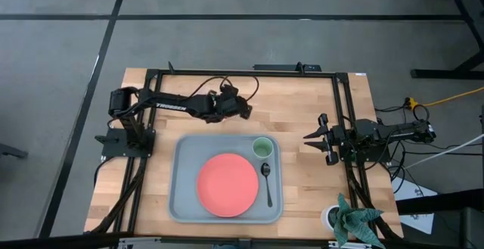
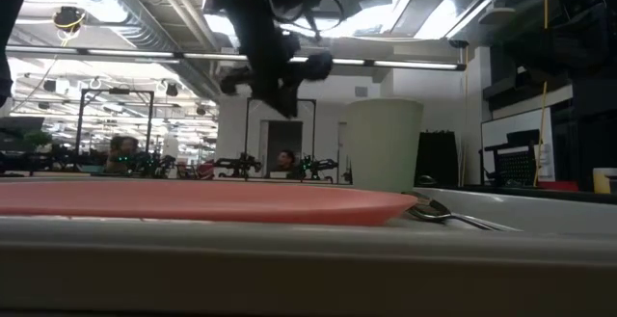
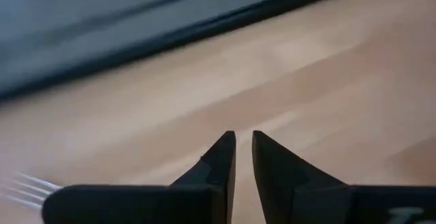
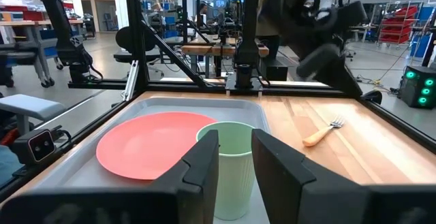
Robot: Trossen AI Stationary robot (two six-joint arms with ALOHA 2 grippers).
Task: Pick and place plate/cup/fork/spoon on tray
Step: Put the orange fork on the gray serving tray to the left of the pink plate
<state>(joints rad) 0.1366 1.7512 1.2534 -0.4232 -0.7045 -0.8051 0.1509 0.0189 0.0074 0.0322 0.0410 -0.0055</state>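
The left gripper (image 1: 246, 110) hangs above the bare tabletop (image 1: 302, 98) just beyond the tray's (image 1: 181, 196) far rim, its 2 fingers (image 3: 221, 157) nearly closed on nothing. The fork (image 4: 323, 133) lies on the wood beside the tray, under that gripper. On the tray, the plate (image 1: 228, 184) sits in the middle, the cup (image 1: 262, 147) at the far right corner and the spoon (image 1: 267, 181) along the right side. The right gripper (image 1: 314, 138) waits right of the tray, its fingers spread apart.
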